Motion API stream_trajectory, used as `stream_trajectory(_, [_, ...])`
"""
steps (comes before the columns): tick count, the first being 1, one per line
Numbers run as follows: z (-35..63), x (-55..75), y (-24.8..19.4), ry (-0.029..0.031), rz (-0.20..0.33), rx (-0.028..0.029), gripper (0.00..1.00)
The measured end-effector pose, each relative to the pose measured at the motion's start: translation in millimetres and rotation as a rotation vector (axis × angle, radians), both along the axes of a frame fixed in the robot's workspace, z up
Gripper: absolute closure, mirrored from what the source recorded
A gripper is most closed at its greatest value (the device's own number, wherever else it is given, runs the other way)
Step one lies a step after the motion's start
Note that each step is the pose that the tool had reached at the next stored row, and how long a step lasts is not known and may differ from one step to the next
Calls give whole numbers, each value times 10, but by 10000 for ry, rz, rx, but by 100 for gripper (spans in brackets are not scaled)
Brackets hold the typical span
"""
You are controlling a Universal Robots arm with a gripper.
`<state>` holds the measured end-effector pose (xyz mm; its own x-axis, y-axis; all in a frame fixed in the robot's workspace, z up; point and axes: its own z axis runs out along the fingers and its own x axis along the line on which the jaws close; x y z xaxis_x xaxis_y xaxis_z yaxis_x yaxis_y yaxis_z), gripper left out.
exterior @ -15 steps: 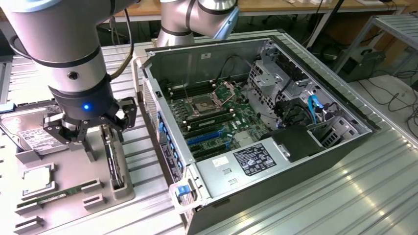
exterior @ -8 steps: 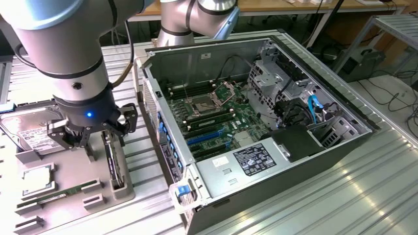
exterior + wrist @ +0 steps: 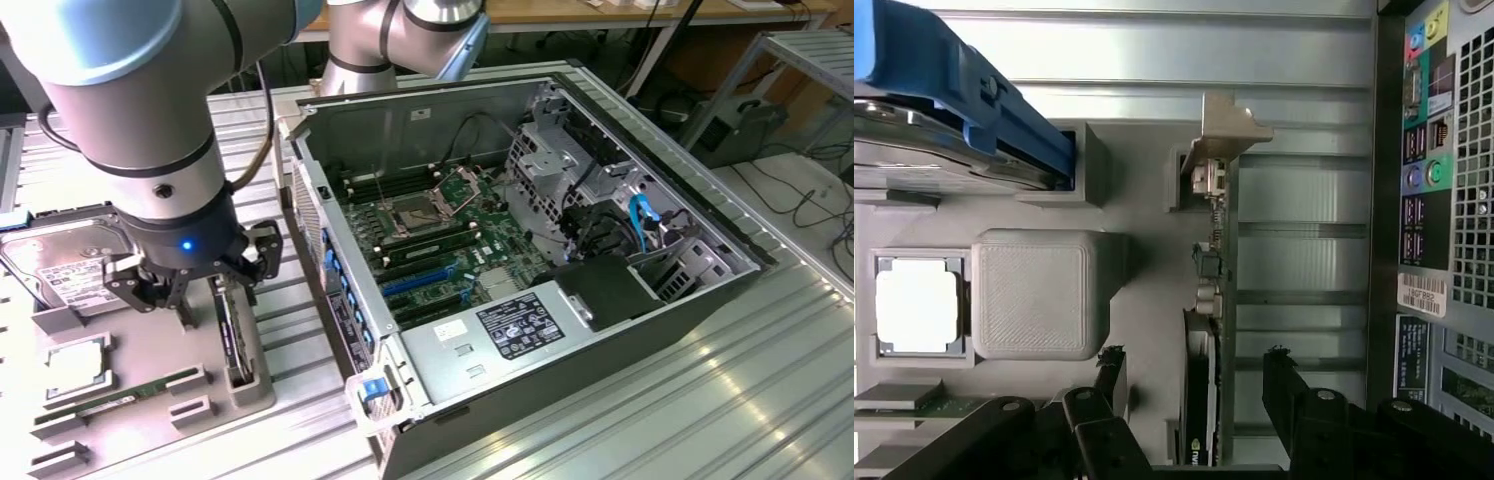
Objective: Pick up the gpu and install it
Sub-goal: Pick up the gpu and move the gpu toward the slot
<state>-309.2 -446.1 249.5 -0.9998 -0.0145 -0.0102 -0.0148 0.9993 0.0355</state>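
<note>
Gripper (image 3: 187, 290): jaws open, straddling gpu (image 3: 1210, 330), not yet gripping.
Gpu: low on the exterior view's left, upright on edge in tray (image 3: 200, 405) slot, leaving both faces free for fingers (image 3: 1286, 385).
Case (image 3: 534, 250): centre, side open.

Place: robotics lab or test workshop.
Work surface: ribbed aluminium table (image 3: 747, 400) carrying an opened computer case (image 3: 641, 350) and a grey moulded parts tray (image 3: 167, 345).
Machinery: robot arm (image 3: 134, 120) above the tray.
Background: wooden bench (image 3: 574, 14), metal rack (image 3: 787, 45), cables (image 3: 807, 205) trailing on the floor.
</note>
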Motion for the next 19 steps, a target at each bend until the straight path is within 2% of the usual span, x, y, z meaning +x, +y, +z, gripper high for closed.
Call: stream_trajectory(19, [-69,0,8,0,-122,0,34])
